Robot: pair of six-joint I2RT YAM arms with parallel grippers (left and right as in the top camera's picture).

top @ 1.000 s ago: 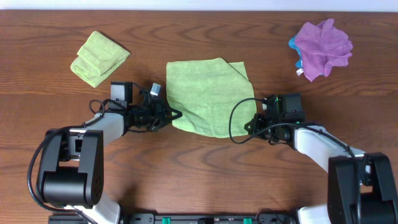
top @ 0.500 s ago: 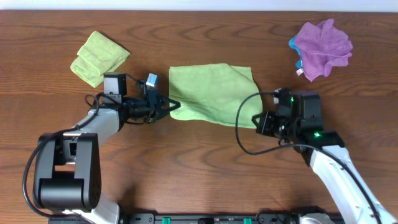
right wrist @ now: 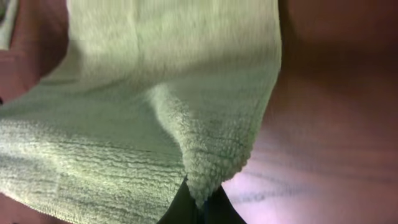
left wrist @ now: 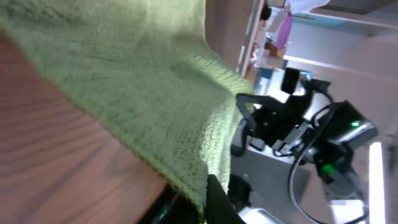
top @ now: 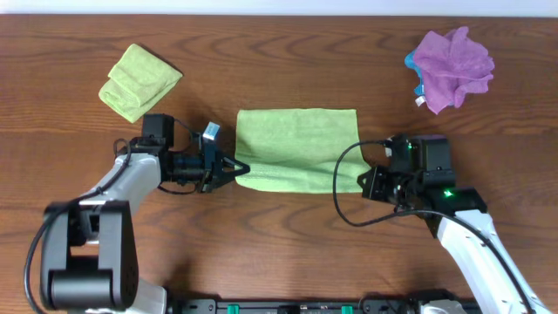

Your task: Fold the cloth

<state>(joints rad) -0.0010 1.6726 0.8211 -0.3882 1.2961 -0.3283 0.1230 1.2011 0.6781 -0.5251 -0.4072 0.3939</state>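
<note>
Pinching both near corners. The left gripper [top: 237, 167] has its jaws closed right down on the near-left corner of the green cloth [top: 296, 148], with only the fabric's thickness between the fingers. The right gripper [top: 362, 179] has the same grip on the near-right corner. In its wrist view the corner bunches into a nub and disappears between the dark fingertips. Neither jaw shows a gap.

The cloth sits mid-table [top: 288, 253], between the two grippers. From overhead it is a tidy rectangle, with the far edge flat on the wood and the near edge drawn fairly straight between the pinches. Both wrist views show it sloping from the fingers down to the tabletop, so the near edge looks lifted. I cannot tell how far.

Handling, as a judgement: it is terry or microfibre, light, floppy and not stiff at all. It sags wherever it is unsupported, and the middle of the near edge will droop if the grippers come closer together. The nap is grippy and unlikely to slip out. It is not fragile. The corners are the right places to hold, since the edges would bunch. The wood is smooth, so the resting part may slide when pulled.

A folded green bundle [top: 138, 80] sits far left and a purple rag [top: 452, 65] far right, both well apart from the cloth.
</note>
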